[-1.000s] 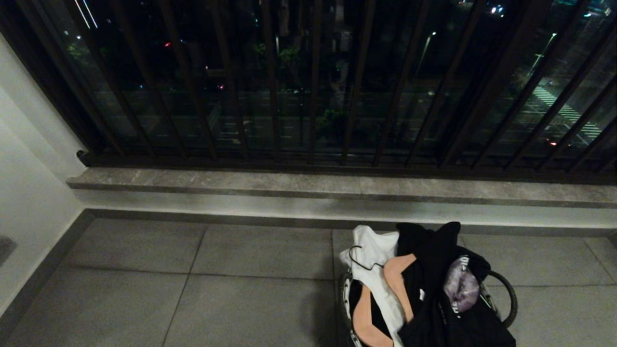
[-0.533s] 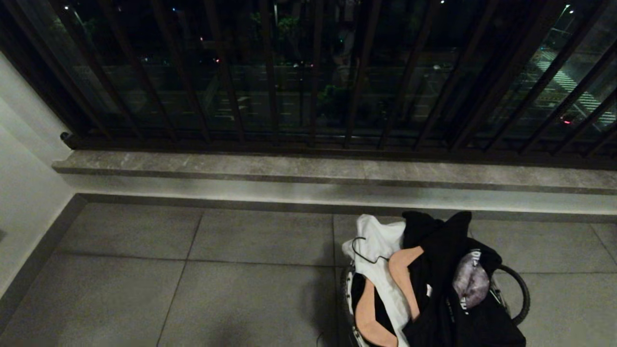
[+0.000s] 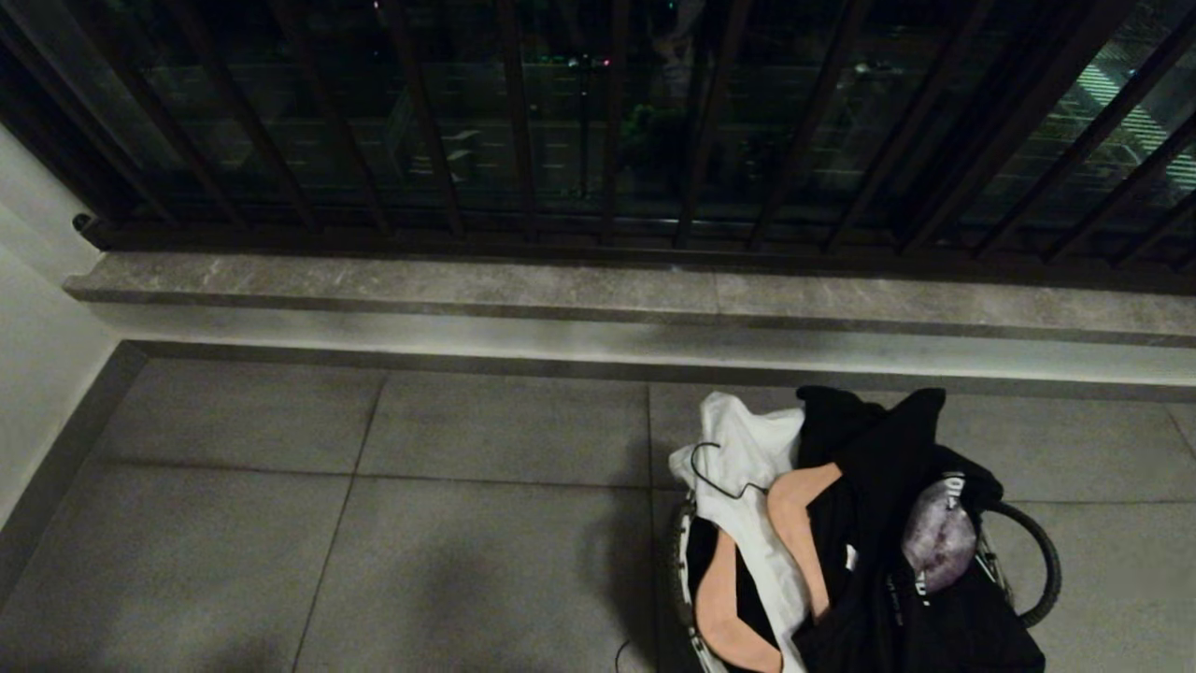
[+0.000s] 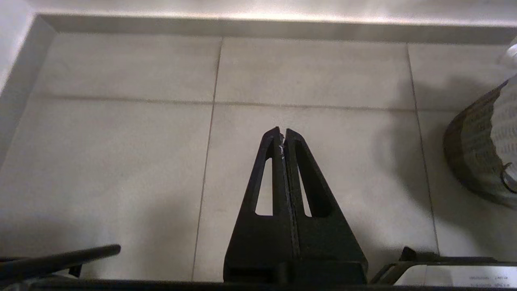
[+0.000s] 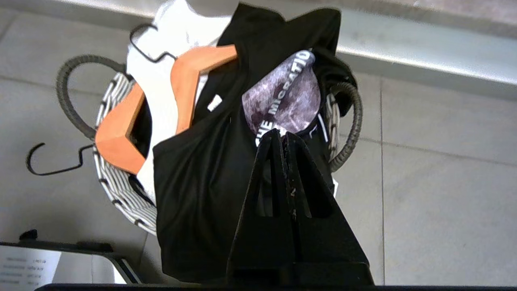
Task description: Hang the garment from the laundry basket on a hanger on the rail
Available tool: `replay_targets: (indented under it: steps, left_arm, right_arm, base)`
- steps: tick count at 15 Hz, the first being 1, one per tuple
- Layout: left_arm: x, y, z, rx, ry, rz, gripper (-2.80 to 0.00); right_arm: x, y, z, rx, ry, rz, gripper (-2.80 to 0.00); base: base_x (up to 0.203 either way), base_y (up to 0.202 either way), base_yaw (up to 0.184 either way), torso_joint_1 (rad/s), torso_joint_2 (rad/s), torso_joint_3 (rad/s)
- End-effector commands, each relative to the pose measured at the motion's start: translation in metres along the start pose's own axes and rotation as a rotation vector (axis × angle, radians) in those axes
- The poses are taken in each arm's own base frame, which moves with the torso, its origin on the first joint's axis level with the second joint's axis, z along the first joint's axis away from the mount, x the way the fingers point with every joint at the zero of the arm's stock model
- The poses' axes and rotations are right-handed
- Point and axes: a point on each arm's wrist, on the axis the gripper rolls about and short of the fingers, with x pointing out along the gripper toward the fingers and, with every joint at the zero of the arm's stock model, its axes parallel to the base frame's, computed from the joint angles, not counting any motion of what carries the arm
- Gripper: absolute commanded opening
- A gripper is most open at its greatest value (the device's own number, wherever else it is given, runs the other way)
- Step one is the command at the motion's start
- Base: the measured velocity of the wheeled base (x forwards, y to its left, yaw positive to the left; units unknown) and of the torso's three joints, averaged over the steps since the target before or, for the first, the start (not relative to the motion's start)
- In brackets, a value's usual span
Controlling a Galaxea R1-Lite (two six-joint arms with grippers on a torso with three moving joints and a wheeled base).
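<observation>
The laundry basket (image 3: pixel 689 624) stands on the floor at the lower right of the head view, its woven rim (image 5: pixel 121 194) white with dark stripes. A black garment (image 5: pixel 202 182) with a purple print drapes over it, next to a white garment (image 3: pixel 747 458). Two orange wooden hangers (image 5: pixel 117 137) with black wire hooks lie among the clothes. My right gripper (image 5: pixel 282 134) hovers shut and empty above the black garment. Over bare tiles to the basket's left, my left gripper (image 4: pixel 282 131) is shut and empty. The rail is out of view.
A stone ledge (image 3: pixel 467 285) runs along the far side, topped by dark window bars (image 3: pixel 607 121). A white wall (image 3: pixel 37 308) closes the left. Grey floor tiles (image 3: pixel 420 523) spread left of the basket. The basket's woven side (image 4: pixel 476 161) shows in the left wrist view.
The whole head view has shifted: the camera tipped downward, so the ledge and basket sit higher in the picture. Nothing in the scene has moved.
</observation>
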Motion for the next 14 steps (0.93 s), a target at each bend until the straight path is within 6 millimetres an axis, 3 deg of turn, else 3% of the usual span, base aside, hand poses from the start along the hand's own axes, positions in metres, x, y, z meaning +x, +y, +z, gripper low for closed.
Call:
replay_targets:
  steps: [1, 6, 9, 10, 12, 14]
  left_arm:
    - [0.0, 0.0, 0.0, 0.0, 0.001, 0.0, -2.8]
    - [0.0, 0.0, 0.0, -0.002, -0.009, 0.0, -2.8]
    - [0.0, 0.0, 0.0, -0.002, -0.009, 0.0, -2.8]
    - [0.0, 0.0, 0.0, -0.002, -0.009, 0.0, -2.8]
    - [0.0, 0.0, 0.0, -0.002, -0.009, 0.0, -2.8]
    - [0.0, 0.0, 0.0, -0.002, -0.009, 0.0, -2.8]
  right_arm:
    - [0.0, 0.0, 0.0, 0.0, 0.001, 0.001, -2.8]
    - [-0.002, 0.0, 0.005, -0.001, 0.002, 0.002, -2.8]
    - [0.0, -0.005, 0.055, 0.005, 0.083, 0.043, -2.8]
    - [0.01, -0.007, 0.073, 0.006, 0.174, 0.065, -2.8]
    - [0.051, -0.01, 0.101, 0.003, 0.408, 0.145, -2.8]
    - [0.1, -0.009, 0.111, 0.02, 0.6, 0.259, -2.8]
  base:
    - [0.0, 0.0, 0.0, 0.004, 0.0, -0.198]
    - [0.0, 0.0, 0.0, 0.002, 0.0, -0.194]
    - [0.0, 0.0, 0.0, 0.004, 0.0, -0.062]
    - [0.0, 0.0, 0.0, 0.0, 0.0, 0.0]
    - [0.0, 0.0, 0.0, 0.0, 0.0, 0.0]
    - [0.0, 0.0, 0.0, 0.0, 0.0, 0.0]
